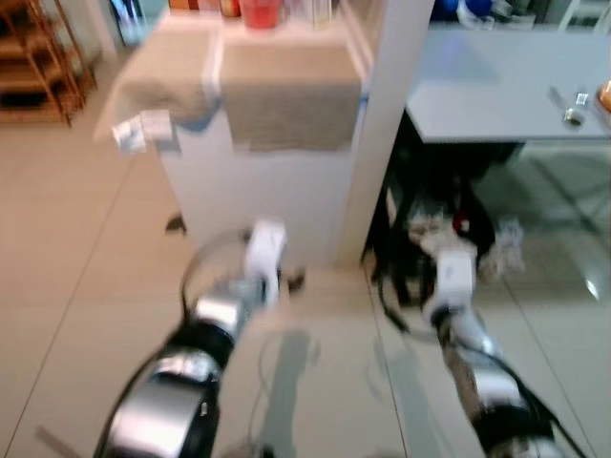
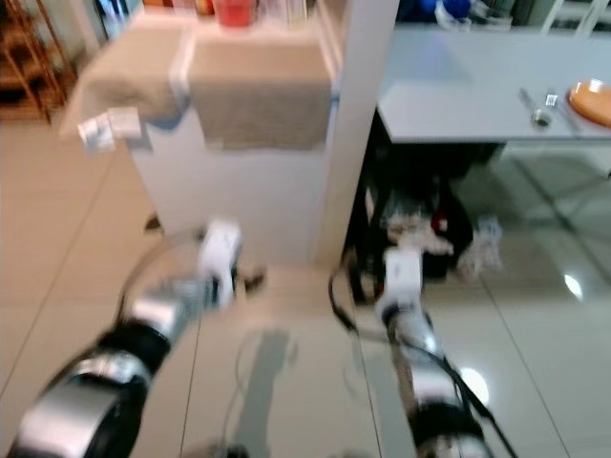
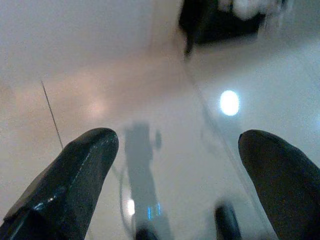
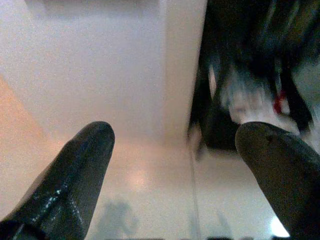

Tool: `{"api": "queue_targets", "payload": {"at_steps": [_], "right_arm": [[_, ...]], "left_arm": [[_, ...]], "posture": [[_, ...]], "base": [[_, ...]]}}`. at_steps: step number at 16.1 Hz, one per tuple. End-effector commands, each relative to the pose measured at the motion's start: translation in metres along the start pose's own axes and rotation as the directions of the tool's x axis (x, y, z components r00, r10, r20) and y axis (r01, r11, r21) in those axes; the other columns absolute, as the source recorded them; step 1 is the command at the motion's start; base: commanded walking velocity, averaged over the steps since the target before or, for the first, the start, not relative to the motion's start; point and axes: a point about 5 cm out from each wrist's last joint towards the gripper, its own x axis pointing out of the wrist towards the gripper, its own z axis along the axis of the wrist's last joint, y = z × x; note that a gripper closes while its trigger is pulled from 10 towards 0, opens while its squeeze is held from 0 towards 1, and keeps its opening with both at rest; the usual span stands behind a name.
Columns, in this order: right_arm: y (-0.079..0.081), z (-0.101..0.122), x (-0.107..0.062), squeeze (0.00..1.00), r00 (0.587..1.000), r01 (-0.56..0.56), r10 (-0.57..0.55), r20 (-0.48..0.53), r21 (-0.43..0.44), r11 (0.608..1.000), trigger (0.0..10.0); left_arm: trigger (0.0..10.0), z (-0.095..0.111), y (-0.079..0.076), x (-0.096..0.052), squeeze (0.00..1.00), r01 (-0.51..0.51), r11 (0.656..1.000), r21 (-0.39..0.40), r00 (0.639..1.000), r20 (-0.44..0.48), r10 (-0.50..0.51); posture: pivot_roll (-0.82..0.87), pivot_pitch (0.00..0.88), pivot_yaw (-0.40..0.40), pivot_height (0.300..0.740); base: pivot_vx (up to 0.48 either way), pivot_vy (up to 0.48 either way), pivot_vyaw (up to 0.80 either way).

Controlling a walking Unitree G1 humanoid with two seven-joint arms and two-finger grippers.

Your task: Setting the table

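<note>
The picture is blurred. A grey table [image 1: 496, 95] stands at the right back, with a metal piece of cutlery [image 2: 537, 107] and the edge of an orange plate [image 2: 592, 100] on it. Both arms reach forward low over the tiled floor, well short of the table. My left gripper [image 3: 175, 145] is open above bare floor, its black fingers [image 3: 85, 165] wide apart with nothing between them. My right gripper [image 4: 175, 140] is open too and points at the foot of a white counter and dark bags.
A white counter [image 1: 267, 181] draped with beige cloths [image 1: 286, 95] stands straight ahead. Black bags and clutter [image 1: 439, 191] lie under the table. A wooden rack [image 1: 38, 67] is at the far left. Open tiled floor [image 1: 76, 286] spreads to the left.
</note>
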Motion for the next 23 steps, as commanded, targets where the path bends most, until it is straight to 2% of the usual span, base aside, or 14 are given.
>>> {"api": "queue_targets", "payload": {"at_steps": [1,2,3,5,6,7,8,9,10,14,20,23], "right_arm": [[-0.007,-0.014,-0.002,0.00,0.996,0.033,-0.034,-0.080,-0.016,0.999,10.0],[-0.004,-0.035,-0.005,0.00,0.980,0.026,-0.034,-0.194,-0.043,0.999,10.0],[0.001,-0.048,-0.009,0.00,0.967,-0.001,-0.014,-0.253,-0.059,0.998,10.0],[0.005,-0.077,-0.023,0.00,0.926,0.003,-0.010,-0.378,-0.019,1.000,10.0],[0.007,-0.081,-0.025,0.00,0.918,-0.005,-0.001,-0.396,-0.015,1.000,10.0],[0.010,-0.094,-0.032,0.00,0.890,-0.006,0.007,-0.455,0.002,1.000,10.0],[0.012,-0.107,-0.041,0.00,0.855,-0.001,0.010,-0.519,0.018,1.000,10.0],[0.014,-0.121,-0.052,0.00,0.819,-0.030,0.023,-0.574,-0.004,1.000,10.0],[0.014,-0.128,-0.059,0.00,0.801,-0.046,0.025,-0.598,-0.020,0.999,10.0],[0.008,-0.135,-0.066,0.00,0.788,-0.009,0.004,-0.616,-0.005,1.000,10.0],[0.014,-0.141,-0.072,0.00,0.780,-0.026,0.019,-0.625,-0.002,1.000,10.0],[0.015,-0.146,-0.077,0.00,0.771,-0.030,0.016,-0.637,-0.012,0.999,10.0]], "left_arm": [[10.0,-0.011,-0.003,0.003,0.00,0.010,0.998,0.059,0.999,-0.052,-0.007],[10.0,-0.047,-0.010,0.006,0.00,0.024,0.992,0.120,0.987,-0.160,-0.005],[10.0,-0.064,-0.014,0.006,0.00,0.030,0.994,0.106,0.979,-0.203,-0.008],[10.0,-0.105,-0.027,0.004,0.00,0.068,0.992,0.104,0.951,-0.308,-0.033],[10.0,-0.113,-0.028,0.002,0.00,0.081,0.991,0.105,0.941,-0.336,-0.041],[10.0,-0.132,-0.032,-0.002,0.00,0.107,0.989,0.103,0.918,-0.393,-0.058],[10.0,-0.148,-0.031,-0.007,0.00,0.115,0.984,0.135,0.892,-0.450,-0.042],[10.0,-0.165,-0.028,-0.013,0.00,0.128,0.974,0.184,0.861,-0.508,-0.017],[10.0,-0.173,-0.027,-0.015,0.00,0.135,0.970,0.201,0.849,-0.528,-0.009],[10.0,-0.173,-0.027,-0.015,0.00,0.130,0.968,0.214,0.858,-0.514,-0.002],[10.0,-0.198,-0.043,-0.021,0.00,0.115,0.971,0.211,0.864,-0.503,0.006],[10.0,-0.196,-0.038,-0.020,0.00,0.038,0.992,0.118,0.882,-0.470,0.022]], "posture": [[-0.03,0.000,-0.026,0.736],[-0.02,0.000,-0.026,0.736],[-0.03,0.000,-0.025,0.736],[-0.03,0.000,-0.026,0.736],[-0.04,0.000,-0.025,0.736],[-0.05,0.000,-0.021,0.736],[-0.06,0.000,-0.019,0.736],[-0.07,0.000,-0.016,0.736],[-0.07,0.000,-0.015,0.736],[-0.06,0.000,-0.013,0.736],[-0.06,0.000,-0.011,0.736],[-0.06,0.000,-0.013,0.736]], "base": [[0.000,0.000,0.00],[0.000,0.000,0.00],[0.000,0.000,0.00],[0.000,0.000,0.00],[0.000,0.000,0.00],[0.000,0.000,0.00],[0.000,0.000,0.00],[0.000,0.000,0.00],[0.000,0.000,0.00],[0.000,0.000,0.00],[0.000,0.000,0.00],[0.000,0.000,0.00]]}}
